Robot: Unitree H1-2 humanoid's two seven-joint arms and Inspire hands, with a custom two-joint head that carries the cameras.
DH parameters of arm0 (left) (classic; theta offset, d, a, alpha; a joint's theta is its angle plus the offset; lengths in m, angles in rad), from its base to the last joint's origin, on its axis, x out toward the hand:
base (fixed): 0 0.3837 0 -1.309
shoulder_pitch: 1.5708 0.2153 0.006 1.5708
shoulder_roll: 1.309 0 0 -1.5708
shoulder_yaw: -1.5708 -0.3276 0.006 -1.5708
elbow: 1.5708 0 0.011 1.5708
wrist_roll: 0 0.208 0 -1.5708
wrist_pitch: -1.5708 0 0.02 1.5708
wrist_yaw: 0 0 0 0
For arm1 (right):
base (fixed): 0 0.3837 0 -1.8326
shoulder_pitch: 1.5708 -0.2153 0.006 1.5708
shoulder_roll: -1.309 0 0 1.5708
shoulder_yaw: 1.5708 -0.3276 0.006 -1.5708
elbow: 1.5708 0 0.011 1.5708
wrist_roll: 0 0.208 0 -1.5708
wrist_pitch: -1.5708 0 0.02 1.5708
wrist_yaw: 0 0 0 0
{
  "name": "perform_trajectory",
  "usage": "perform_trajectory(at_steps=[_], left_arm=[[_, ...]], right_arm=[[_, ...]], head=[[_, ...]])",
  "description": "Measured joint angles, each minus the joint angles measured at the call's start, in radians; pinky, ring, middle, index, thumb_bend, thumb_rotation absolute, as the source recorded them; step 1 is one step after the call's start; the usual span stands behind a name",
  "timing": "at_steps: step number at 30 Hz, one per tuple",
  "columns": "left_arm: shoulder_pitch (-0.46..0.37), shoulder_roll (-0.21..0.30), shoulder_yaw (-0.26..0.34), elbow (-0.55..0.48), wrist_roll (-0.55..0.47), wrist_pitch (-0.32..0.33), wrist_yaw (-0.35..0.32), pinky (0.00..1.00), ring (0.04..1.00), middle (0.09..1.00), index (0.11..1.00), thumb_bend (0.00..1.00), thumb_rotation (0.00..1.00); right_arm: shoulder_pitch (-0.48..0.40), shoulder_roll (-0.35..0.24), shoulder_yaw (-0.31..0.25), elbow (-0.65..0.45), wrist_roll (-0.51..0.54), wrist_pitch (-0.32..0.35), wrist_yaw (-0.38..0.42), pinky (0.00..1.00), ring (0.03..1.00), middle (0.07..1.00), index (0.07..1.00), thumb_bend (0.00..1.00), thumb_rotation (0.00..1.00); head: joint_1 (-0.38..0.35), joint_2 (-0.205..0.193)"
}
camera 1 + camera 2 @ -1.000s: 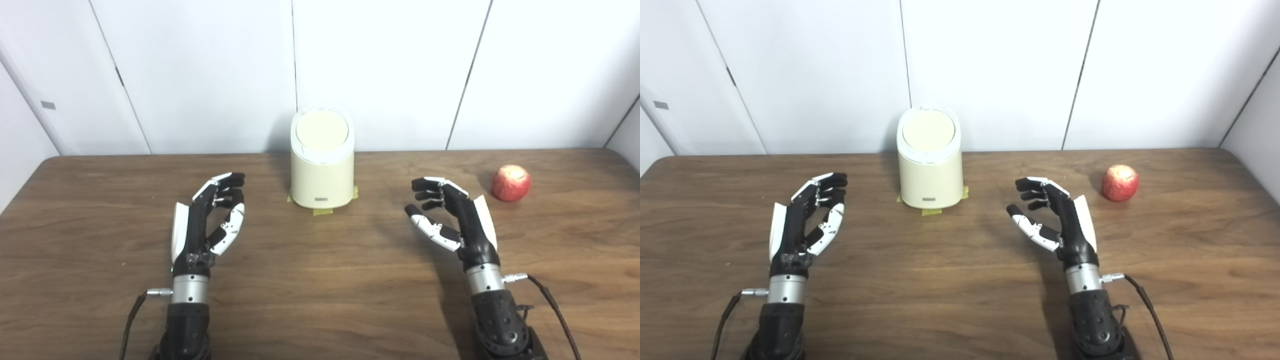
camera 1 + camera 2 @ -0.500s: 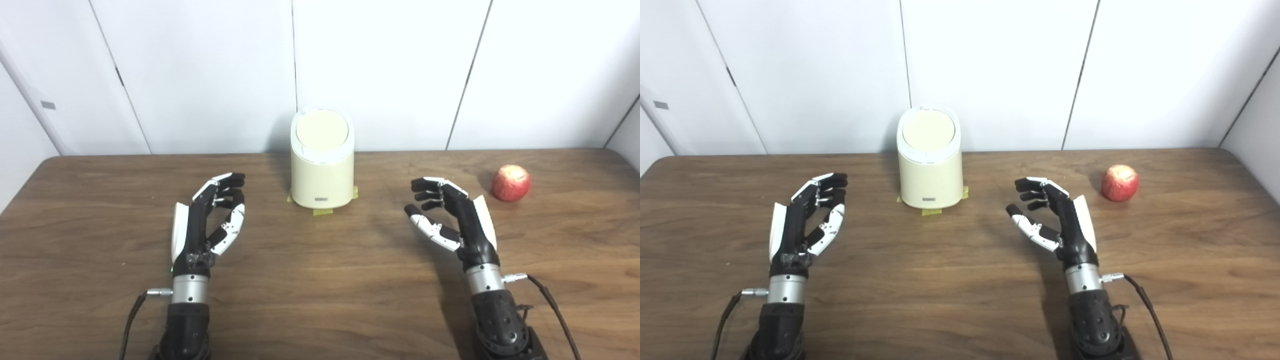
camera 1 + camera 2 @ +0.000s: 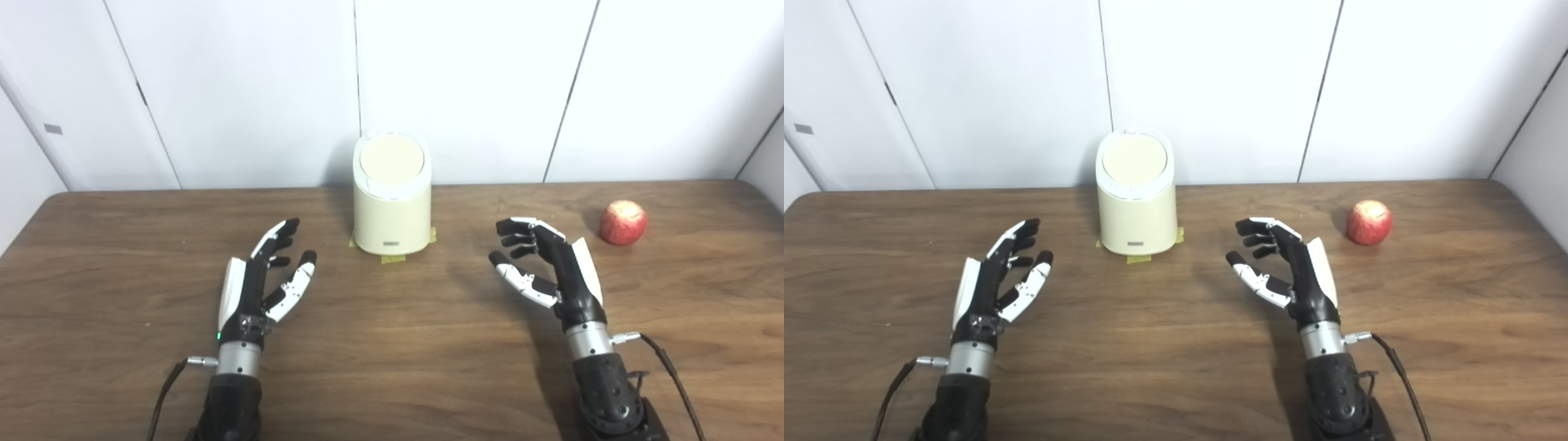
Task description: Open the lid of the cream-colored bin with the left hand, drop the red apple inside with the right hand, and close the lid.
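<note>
one cream-colored bin (image 3: 392, 214) stands at the far middle of the table (image 3: 392, 367), a smooth, matte plastic cylinder with rounded edges, its round lid (image 3: 391, 159) lying flat and shut on top, tilted a little toward the camera. yellow tape pieces (image 3: 392, 258) peek out from under its base, and a small dark label sits low on its near face. one red apple (image 3: 623, 222), round, glossy, with pale streaks near the top, rests on the far right of the table, well apart from the bin. the table is dark brown wood grain, flat and wide, with rounded far corners. behind it stand plain white wall panels (image 3: 465, 86) split by thin dark seams.

two hands are in view, both black with white shell plates and a metal wrist ring, each with a cable trailing off the wrist. the left hand (image 3: 260, 285) hovers over the near left of the table, fingers stretched out and spread, thumb out to the side, holding nothing; the bin lies farther and to its right, near but not touching. the right hand (image 3: 548, 269) hovers over the near right, fingers gently curled with the thumb apart from them, also holding nothing; the apple sits farther and to its right, clear of the fingertips, while the bin is off to its far left.
</note>
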Motion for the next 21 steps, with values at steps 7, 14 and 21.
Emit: perform_trajectory(at_steps=[7,14,21], left_arm=[[-0.109,0.012,0.005,-0.061,0.013,0.108,-0.021,0.83,0.92,0.944,0.93,0.6,0.87],[-0.248,0.017,-0.004,-0.062,0.031,0.204,-0.043,0.86,0.948,0.984,0.974,0.68,0.88],[-0.379,0.019,-0.051,-0.061,0.096,0.348,-0.079,0.98,1.0,1.0,1.0,0.74,0.79]], right_arm=[[0.001,-0.002,-0.001,0.0,0.005,0.0,0.0,0.55,0.639,0.669,0.655,0.3,0.38],[-0.001,-0.002,-0.001,0.0,0.008,0.0,0.0,0.54,0.63,0.661,0.65,0.29,0.34],[-0.001,-0.001,0.0,0.0,0.005,0.0,-0.001,0.55,0.638,0.667,0.651,0.29,0.34]], head=[[0.003,0.003],[0.009,0.002],[0.008,0.003]])
